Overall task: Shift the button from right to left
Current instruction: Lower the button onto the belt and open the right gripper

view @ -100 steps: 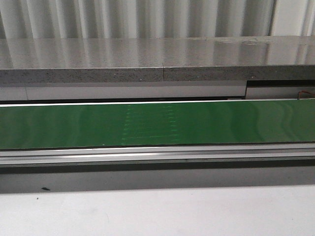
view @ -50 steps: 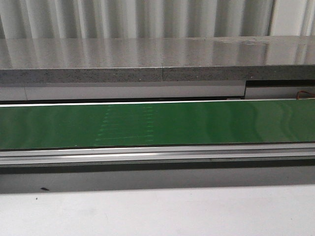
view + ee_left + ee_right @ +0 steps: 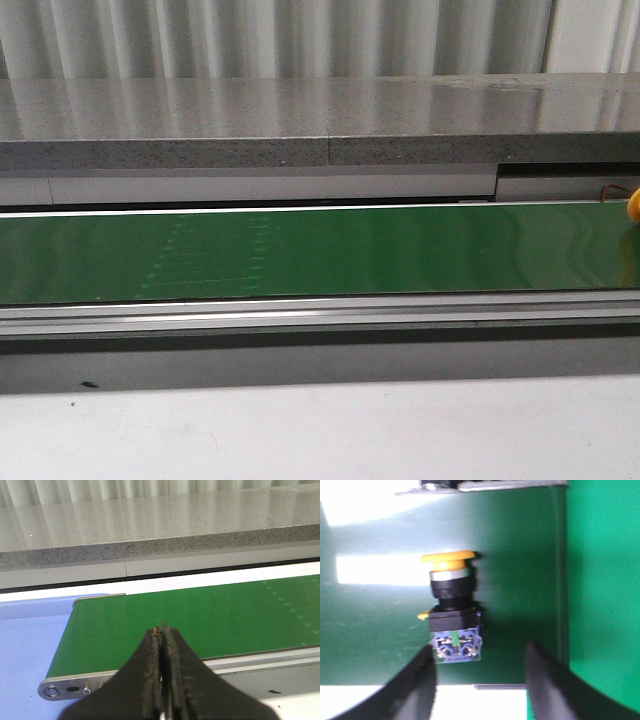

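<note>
The button [image 3: 452, 610] lies on its side on the green belt [image 3: 375, 615] in the right wrist view, with a yellow cap, black collar and blue rear block with a green mark. My right gripper [image 3: 479, 655] is open just above it, its left finger close to the rear block, not touching. In the front view only a yellow bit of the button [image 3: 634, 204] shows at the right edge of the belt [image 3: 320, 253]. My left gripper [image 3: 163, 628] is shut and empty over the belt's left end [image 3: 165, 615].
A grey stone ledge [image 3: 320, 120] runs behind the conveyor. A metal rail [image 3: 320, 315] runs along the belt's front. The belt's left end roller [image 3: 65, 690] borders a blue surface [image 3: 25, 650]. A white tabletop [image 3: 320, 430] lies in front.
The faint pattern on the belt has drifted left. A yellow bit of the button has come into view at the belt's right edge.
</note>
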{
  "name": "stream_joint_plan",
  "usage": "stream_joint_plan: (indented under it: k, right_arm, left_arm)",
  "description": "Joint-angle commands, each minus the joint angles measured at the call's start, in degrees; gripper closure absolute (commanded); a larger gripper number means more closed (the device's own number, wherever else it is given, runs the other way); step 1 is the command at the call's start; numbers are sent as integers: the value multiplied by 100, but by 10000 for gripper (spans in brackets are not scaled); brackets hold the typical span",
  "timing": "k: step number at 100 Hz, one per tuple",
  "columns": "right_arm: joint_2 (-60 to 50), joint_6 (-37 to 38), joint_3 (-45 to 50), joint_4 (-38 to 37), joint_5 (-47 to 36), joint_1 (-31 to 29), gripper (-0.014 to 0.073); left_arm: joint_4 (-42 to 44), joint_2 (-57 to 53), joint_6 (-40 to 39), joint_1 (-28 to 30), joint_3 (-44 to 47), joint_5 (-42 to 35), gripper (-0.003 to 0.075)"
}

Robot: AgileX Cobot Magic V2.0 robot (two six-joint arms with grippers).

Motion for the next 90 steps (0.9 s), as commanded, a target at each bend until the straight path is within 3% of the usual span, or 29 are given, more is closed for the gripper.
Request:
stream_joint_plan:
  k: [1, 14, 49, 90]
  right_arm:
    - [-510, -106, 85, 20, -308, 188, 412]
    - [-916, -125, 470, -65, -599, 497, 668]
    - [-2149, -135, 1331, -233, -1326, 957, 660]
    - [-4468, -135, 3028, -253, -2509, 1107, 660]
  left_arm:
    - [-19, -172, -42, -23, 229, -449, 741]
    - [-19, -172, -42, -23, 229, -449, 741]
    - [-19, -172, -42, -23, 229, -449, 741]
    - [-19, -172, -42, -23, 229, -449, 741]
